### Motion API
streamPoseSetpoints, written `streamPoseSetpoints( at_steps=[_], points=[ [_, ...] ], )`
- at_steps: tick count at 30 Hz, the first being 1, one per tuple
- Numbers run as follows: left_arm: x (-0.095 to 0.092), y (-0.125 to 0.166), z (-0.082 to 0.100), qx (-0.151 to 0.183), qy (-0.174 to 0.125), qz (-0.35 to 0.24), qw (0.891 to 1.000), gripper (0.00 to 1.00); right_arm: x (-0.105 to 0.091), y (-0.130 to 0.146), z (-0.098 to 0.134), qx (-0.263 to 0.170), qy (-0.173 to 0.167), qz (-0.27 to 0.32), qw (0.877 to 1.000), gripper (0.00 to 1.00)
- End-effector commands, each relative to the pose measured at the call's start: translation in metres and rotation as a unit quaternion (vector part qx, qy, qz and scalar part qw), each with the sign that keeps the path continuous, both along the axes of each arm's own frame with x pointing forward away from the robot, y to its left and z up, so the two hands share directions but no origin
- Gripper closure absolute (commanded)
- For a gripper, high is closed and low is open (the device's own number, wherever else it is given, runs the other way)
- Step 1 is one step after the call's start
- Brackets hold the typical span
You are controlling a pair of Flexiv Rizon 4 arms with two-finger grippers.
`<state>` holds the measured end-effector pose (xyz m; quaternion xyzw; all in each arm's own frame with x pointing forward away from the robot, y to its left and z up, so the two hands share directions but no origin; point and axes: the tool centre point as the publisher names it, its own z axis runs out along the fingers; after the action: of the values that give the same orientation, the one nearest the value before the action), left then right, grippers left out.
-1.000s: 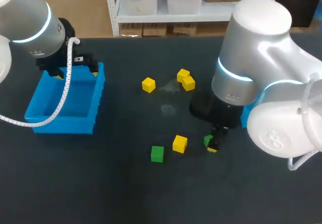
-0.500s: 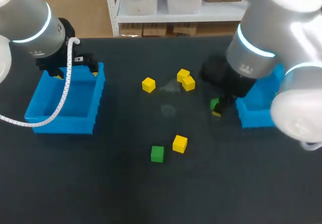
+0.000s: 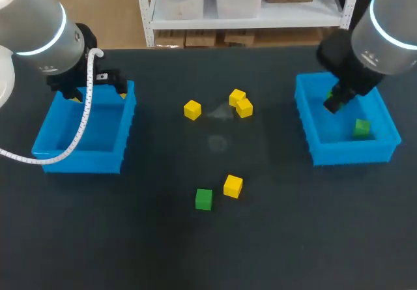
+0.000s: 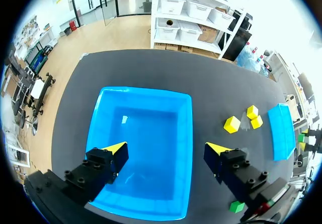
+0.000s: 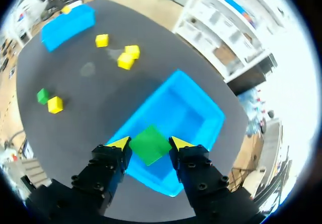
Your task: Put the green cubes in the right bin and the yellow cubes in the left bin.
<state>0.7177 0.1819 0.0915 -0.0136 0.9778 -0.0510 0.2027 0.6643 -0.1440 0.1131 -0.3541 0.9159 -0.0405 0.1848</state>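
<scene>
The right gripper [image 5: 149, 142] has carried its pinched green cube [image 5: 149, 148] from the middle to above the right bin [image 3: 345, 153], ready to drop. The left gripper [image 4: 166, 151] hangs spread over the left bin [image 4: 100, 113]

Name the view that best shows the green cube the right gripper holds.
The right wrist view: the green cube sits between the right gripper's yellow tips, over the right bin. In the head view the arm hides most of it; the left wrist view shows only a distant speck.
</scene>
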Motion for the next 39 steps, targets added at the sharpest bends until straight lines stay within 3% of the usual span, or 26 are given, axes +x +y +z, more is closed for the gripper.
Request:
streamPoseSetpoints(
  at_steps=[1,5,6,7,8,9,10,11,18,23,29,39],
  points=[
    [0.000,-0.001,0.000,0.001,0.000,0.002,1.000,0.00,0.015,-0.008,-0.016,-0.003,-0.047,-0.032,0.998,1.00],
    [0.000,-0.001,0.000,0.001,0.000,0.002,1.000,0.00,0.035,-0.010,-0.028,0.009,-0.047,-0.046,0.998,1.00],
    [0.000,-0.001,0.000,0.001,0.000,0.002,1.000,0.00,0.040,-0.009,-0.029,0.010,-0.049,-0.047,0.998,0.96],
    [0.000,-0.001,0.000,0.001,0.000,0.002,1.000,0.00,0.044,-0.008,-0.030,0.015,-0.052,-0.047,0.997,0.63],
    [0.000,-0.001,0.000,0.001,0.000,0.002,1.000,0.00,0.048,-0.006,-0.030,0.016,-0.054,-0.046,0.997,0.51],
    [0.000,-0.001,0.000,0.001,0.000,0.002,1.000,0.00,0.051,-0.005,-0.030,0.017,-0.056,-0.046,0.997,0.51],
    [0.000,-0.001,0.000,0.001,0.000,0.002,1.000,0.00,0.054,-0.003,-0.029,0.018,-0.059,-0.044,0.997,0.29],
    [0.000,-0.001,0.000,0.001,0.000,0.002,1.000,0.00,0.056,-0.002,-0.028,0.019,-0.060,-0.040,0.997,0.00],
    [0.000,-0.001,0.000,0.001,0.000,0.002,1.000,0.00,0.074,0.004,-0.010,0.022,-0.070,-0.006,0.997,0.00],
    [0.000,-0.001,0.000,0.001,0.000,0.002,1.000,0.00,0.090,0.020,0.009,0.046,-0.069,0.101,0.991,0.00],
    [0.000,-0.001,0.000,0.001,0.000,0.002,1.000,0.00,0.086,0.048,0.017,0.029,-0.031,0.258,0.965,0.00],
    [0.000,-0.001,0.000,0.001,0.000,0.002,1.000,0.00,0.050,0.102,0.007,0.047,0.006,0.401,0.915,0.00]
  ],
)
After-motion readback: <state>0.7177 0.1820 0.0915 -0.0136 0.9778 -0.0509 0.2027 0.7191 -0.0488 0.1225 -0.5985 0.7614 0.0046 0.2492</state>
